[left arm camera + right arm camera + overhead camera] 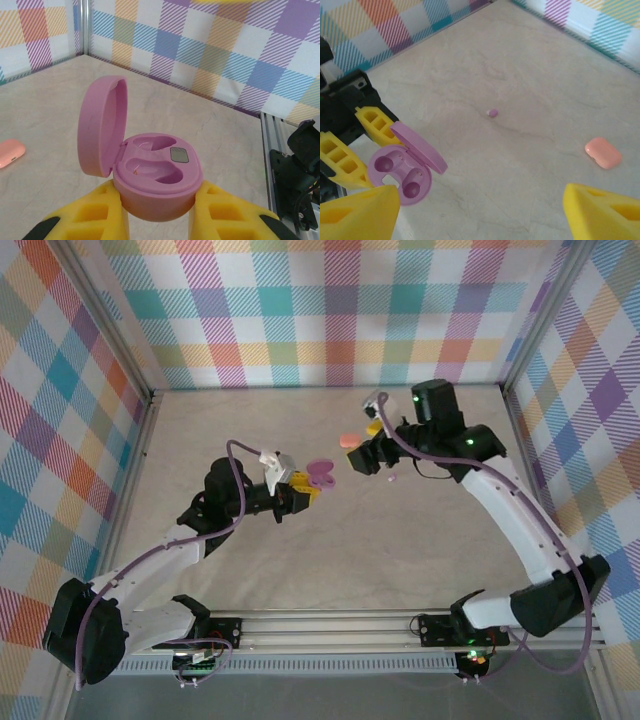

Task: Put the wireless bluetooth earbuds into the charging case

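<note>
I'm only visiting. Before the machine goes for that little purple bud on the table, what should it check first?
1. Lid of the purple case open: ok.
2. Left gripper clamped on the case: ok.
3. Both wells in the case empty: ok.
4. Right gripper open, nothing in it: ok.
5. Purple earbud lying free on the table: ok.
6. Where the other earbuds are: cannot tell.

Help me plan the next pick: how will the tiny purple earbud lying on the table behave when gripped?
The purple earbud looks small and rounded, so it will probably roll or squirt away if nudged. It seems smooth plastic, likely slippery and very light between the broad fingers of the right gripper.
</note>
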Controlling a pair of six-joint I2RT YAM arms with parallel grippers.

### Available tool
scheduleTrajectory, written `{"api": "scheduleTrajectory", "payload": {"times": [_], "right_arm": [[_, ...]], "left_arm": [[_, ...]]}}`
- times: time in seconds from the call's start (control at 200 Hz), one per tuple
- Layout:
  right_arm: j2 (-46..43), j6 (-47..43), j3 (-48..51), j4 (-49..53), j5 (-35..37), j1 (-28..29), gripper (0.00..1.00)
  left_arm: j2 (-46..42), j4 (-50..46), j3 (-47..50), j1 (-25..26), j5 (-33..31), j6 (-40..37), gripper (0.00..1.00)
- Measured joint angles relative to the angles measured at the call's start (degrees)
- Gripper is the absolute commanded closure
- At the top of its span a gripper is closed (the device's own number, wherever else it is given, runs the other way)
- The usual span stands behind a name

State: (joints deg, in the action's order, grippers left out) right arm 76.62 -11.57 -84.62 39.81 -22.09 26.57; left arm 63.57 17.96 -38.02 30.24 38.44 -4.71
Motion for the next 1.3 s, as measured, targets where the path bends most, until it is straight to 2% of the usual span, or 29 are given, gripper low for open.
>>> {"api": "scheduleTrajectory", "payload": {"times": [0.065,0.255,0.4,0.53,0.75,0.99,1.3], "right_arm": [[-1.31,3.87,0.7,-0.15,0.15,-1.75,0.15],[0.76,17.38,1.7,1.44,3.26,-8.48,0.27],[9.46,25.55,2.29,4.24,6.29,-13.2,0.34],[19.08,29.55,2.54,6.21,8.9,-14.69,0.41],[31.19,31.98,1.25,7.13,11.41,-14.95,0.5],[35.36,31.74,-0.15,5.35,14.82,-14.95,0.57],[40.85,31.17,-3.15,4.11,16.31,-14.95,0.6]], "left_arm": [[0.0,-0.02,0.17,0.0,-0.39,0.0,0.81],[0.0,0.04,0.33,0.0,-1.07,-0.02,0.81],[0.0,0.02,0.33,0.0,-1.53,-0.02,0.81],[0.0,0.02,0.35,0.0,-1.68,-0.02,0.81],[0.0,0.02,0.37,0.0,-1.7,-0.02,0.8],[0.61,0.09,0.37,0.0,-1.66,-0.02,0.8],[1.62,0.0,0.37,0.0,-1.66,-0.52,0.8]]}}
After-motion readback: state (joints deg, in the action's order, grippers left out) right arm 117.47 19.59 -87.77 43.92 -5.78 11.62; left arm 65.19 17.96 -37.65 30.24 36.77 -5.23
